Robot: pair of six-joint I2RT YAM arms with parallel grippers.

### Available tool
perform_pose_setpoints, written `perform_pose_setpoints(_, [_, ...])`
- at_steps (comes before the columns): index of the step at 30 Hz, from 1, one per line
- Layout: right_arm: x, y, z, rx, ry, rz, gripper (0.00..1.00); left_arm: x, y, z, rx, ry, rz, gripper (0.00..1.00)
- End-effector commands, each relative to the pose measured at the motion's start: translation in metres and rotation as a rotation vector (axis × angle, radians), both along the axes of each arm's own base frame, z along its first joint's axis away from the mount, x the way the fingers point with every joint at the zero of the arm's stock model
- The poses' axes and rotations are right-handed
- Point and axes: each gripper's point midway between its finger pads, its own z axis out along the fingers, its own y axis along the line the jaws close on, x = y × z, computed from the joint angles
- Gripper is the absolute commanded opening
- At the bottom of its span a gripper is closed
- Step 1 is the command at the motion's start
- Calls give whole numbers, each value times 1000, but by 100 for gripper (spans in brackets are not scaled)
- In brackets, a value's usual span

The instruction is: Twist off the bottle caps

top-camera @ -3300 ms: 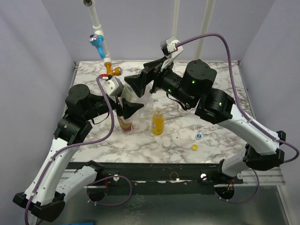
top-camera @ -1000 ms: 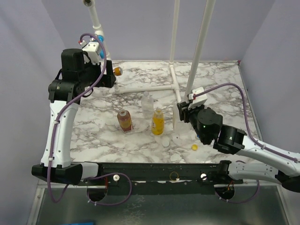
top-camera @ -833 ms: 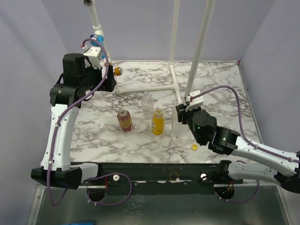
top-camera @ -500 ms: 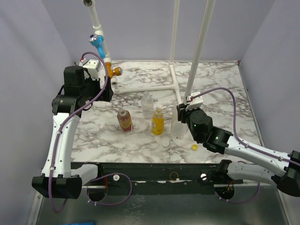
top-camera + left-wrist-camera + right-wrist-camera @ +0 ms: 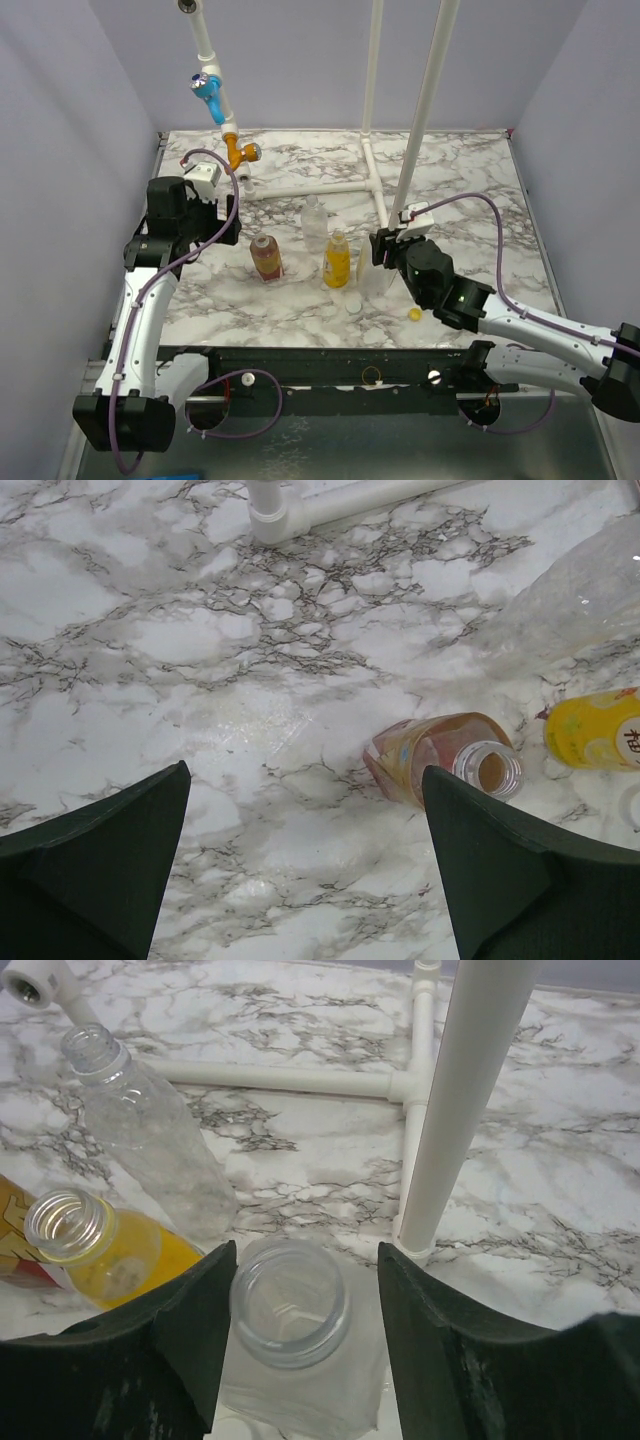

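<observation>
Left gripper: jaws wide open, nothing in them.
Right gripper: one finger on each side of the wide bottle, very close. I cannot tell if they squeeze it.
Left wrist view: the brown bottle has an open mouth, no cap.
Right wrist view: the wide bottle has its cap on, the yellow bottle and slim bottle have open mouths.
Top view: a white cap lies on the table just in front of the yellow bottle. A yellow cap lies by the right arm.
</observation>
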Motion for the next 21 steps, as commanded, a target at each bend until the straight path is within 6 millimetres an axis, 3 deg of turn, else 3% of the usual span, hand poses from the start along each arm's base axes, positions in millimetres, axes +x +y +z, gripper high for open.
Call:
perform_pose_setpoints(1, [-5, 4, 10, 21, 31, 31, 66, 4, 9, 1, 44, -61, 15, 99])
perform_pose_setpoints(6, [-9, 4, 17, 6, 60, 42, 99, 5, 14, -16, 64, -30, 32, 99])
perform_pose_setpoints(12, [-17, -3, 56, 107, 45, 37, 100, 7, 20, -35, 105, -7, 41, 99])
perform_pose_setpoints(15, [-20, -10, 67, 133, 77, 9, 100, 12, 41, -52, 155, 14, 98, 99])
perform_pose_setpoints(18, [-24, -18, 52, 127, 157, -42, 100, 15, 63, -63, 107, 30, 159, 99])
perform_pose_setpoints(21, [-27, -42, 29, 127, 218, -133, 100, 16, 78, -72, 75, 49, 196, 99])
